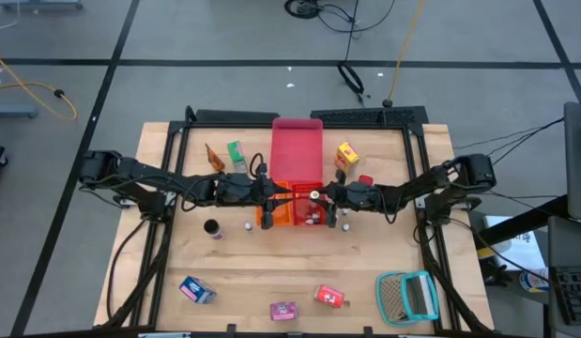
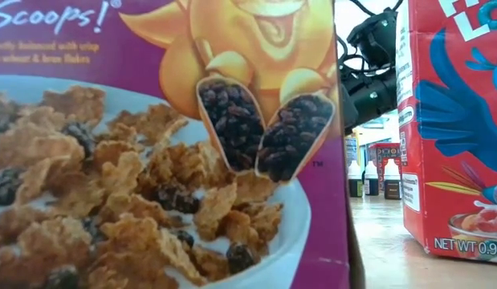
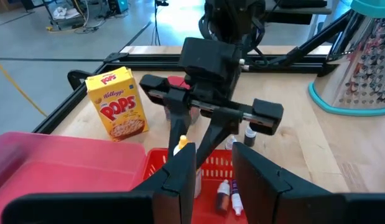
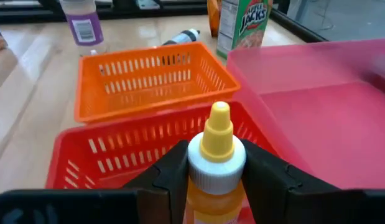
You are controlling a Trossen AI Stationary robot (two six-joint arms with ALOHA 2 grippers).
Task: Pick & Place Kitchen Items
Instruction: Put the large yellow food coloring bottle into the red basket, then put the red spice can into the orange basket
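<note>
Beside pink tray [image 3: 55, 158], "POPS" box [image 3: 117, 102].

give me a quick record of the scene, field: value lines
right hand: shut on yellow-capped bottle, above the red basket
left hand: over the orange basket, nothing seen held
orange basket: beside the red basket
pink tray: behind the baskets
Corn Pops box: upright on the table
Apple Jacks box: upright by the pink tray
teal mesh basket: front right corner
</note>
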